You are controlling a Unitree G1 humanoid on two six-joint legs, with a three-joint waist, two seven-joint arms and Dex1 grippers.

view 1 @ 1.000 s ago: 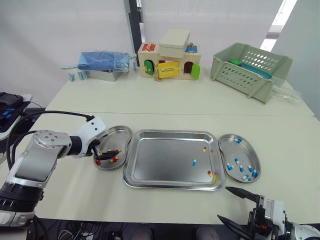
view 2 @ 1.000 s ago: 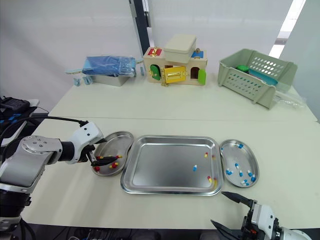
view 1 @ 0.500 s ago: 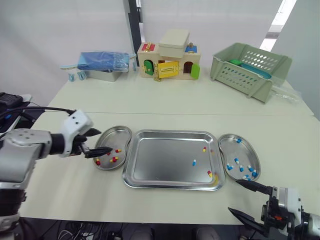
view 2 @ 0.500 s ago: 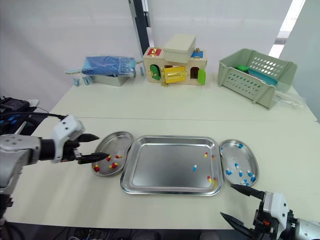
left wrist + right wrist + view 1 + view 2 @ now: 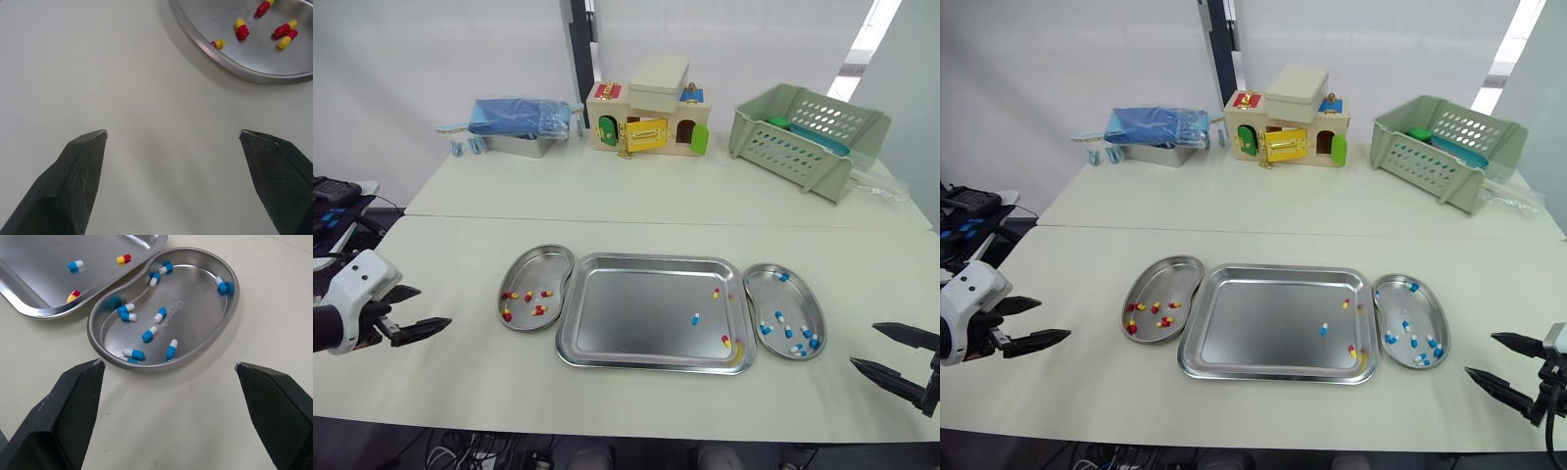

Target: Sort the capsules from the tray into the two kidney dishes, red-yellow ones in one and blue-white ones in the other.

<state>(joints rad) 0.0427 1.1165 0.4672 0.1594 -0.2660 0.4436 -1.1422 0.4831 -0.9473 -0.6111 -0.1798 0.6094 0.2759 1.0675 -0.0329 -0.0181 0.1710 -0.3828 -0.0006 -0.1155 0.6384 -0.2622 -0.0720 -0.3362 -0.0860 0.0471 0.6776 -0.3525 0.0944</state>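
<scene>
The steel tray (image 5: 626, 313) lies mid-table and holds a blue-white capsule (image 5: 695, 318) and two red-yellow capsules (image 5: 715, 293) near its right side. Left of it, the kidney dish (image 5: 543, 264) holds several red-yellow capsules (image 5: 241, 30). The right kidney dish (image 5: 800, 304) holds several blue-white capsules (image 5: 149, 334). My left gripper (image 5: 431, 306) hovers open and empty over bare table, well left of the left dish. My right gripper (image 5: 864, 345) is open and empty near the table's front right, beyond the right dish.
Along the back of the table stand a blue bag on a metal box (image 5: 514, 122), a wooden toy house (image 5: 649, 108) and a green plastic basket (image 5: 808, 137). Black equipment (image 5: 333, 191) sits off the table's left edge.
My left gripper has pulled out of the left dish and far to the left, staying open. My right gripper has moved out to the right, away from the right dish.
</scene>
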